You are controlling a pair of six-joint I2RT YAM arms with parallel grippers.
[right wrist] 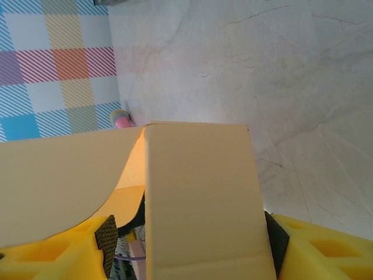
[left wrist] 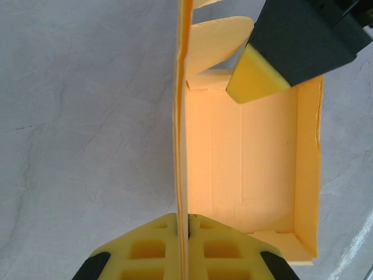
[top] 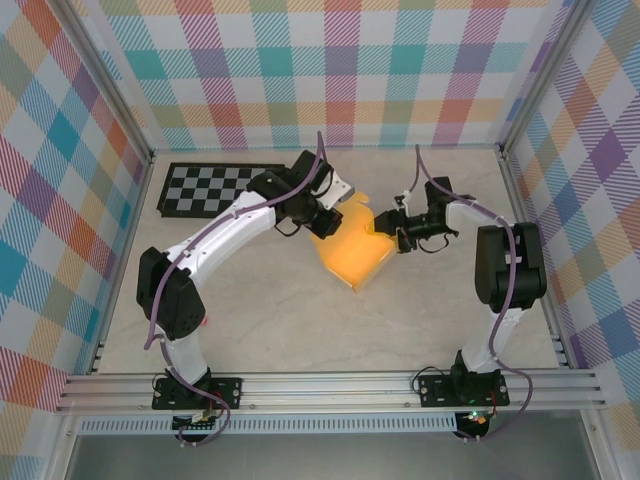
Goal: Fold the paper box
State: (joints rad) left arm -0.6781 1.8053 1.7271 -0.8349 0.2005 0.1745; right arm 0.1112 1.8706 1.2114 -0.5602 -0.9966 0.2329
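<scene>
Looking down from above, a pale marbled desk (top: 260,320) sits inside plaid-patterned walls. A yellow-orange thin-card paper box (top: 352,255), partly folded into an open tray, lies near the middle of the desk between the two arms. The left claw (top: 322,222) meets the box at its far-left edge, and the right claw (top: 398,232) meets it at its far-right edge. A flat black-and-white checkerboard panel (top: 220,188) lies at the far left of the desk, apart from the box.

From the left wrist, the left claw (left wrist: 183,245) is closed. Its yellow fingers (left wrist: 163,230) pinch a thin upright wall of the paper box (left wrist: 250,169), seen edge-on. To the right of that wall the tray lies open, with a flat floor and low raised sides. A rounded flap curves away at the far end. One black finger of the right claw, tipped with a yellow pad (left wrist: 256,79), reaches in from the upper right over the tray's far end. Whether it touches the card cannot be told.

From the right wrist, the right claw (right wrist: 189,242) stands open, its yellow fingers (right wrist: 303,233) spread to either side of an upright rectangular flap of the paper box (right wrist: 198,192). A second panel with a curved edge spreads to the left. Beyond it, a small pink piece (right wrist: 121,119) lies on the desk at the foot of the plaid wall (right wrist: 52,70).
</scene>
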